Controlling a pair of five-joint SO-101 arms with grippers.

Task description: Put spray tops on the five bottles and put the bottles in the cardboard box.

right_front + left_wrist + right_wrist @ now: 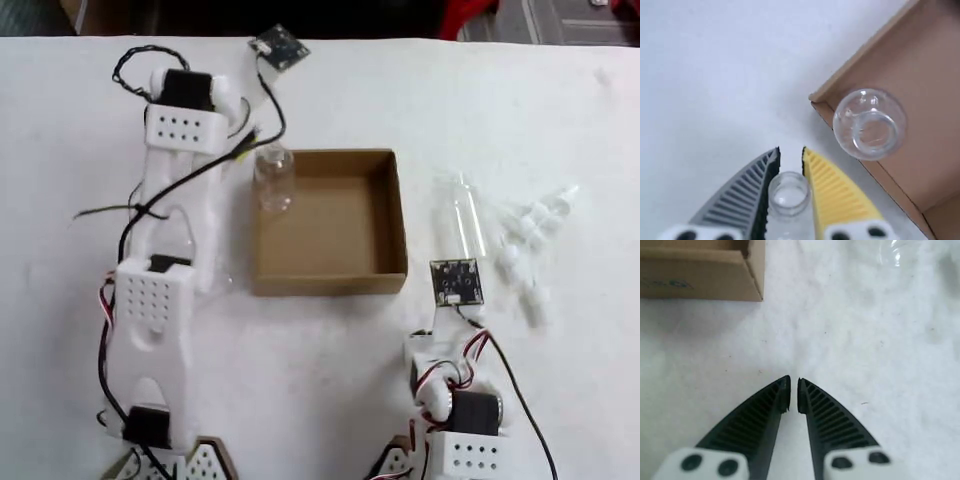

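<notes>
I read the left tool (pixel 790 152) as closed on the gripped bottle (pixel 787 196). Its grey and yellow fingers (pixel 832 192) press the clear neck from both sides, and the round open mouth faces the wrist camera. Just beside this tool lies one corner of the cardboard box (pixel 935 65), which is brown and open at the top. Inside that corner the standing bottle (pixel 870 124) is upright and clear, with its mouth open, close against the box wall. In the high view this standing bottle sits at the far left corner of the box. Next to it is the left arm (pixel 160 290), which stretches along the left side of the white worktop (pixel 320 380). The right tool (pixel 793 387) stands closed, with only a thin slit between its black fingertips and nothing held in it. It hangs over bare worktop, and a near corner of the box lies beyond it, apart from the tips. To the right of the box, the lying bottle (pixel 465 220) rests on its side on the worktop, near the box wall but not touching it. Further right, a loose cluster of spray tops (pixel 530 240) lies on the worktop, just beside the lying bottle. The right arm (pixel 460 425) is at the near edge of the worktop, on the near side of the lying bottle.
</notes>
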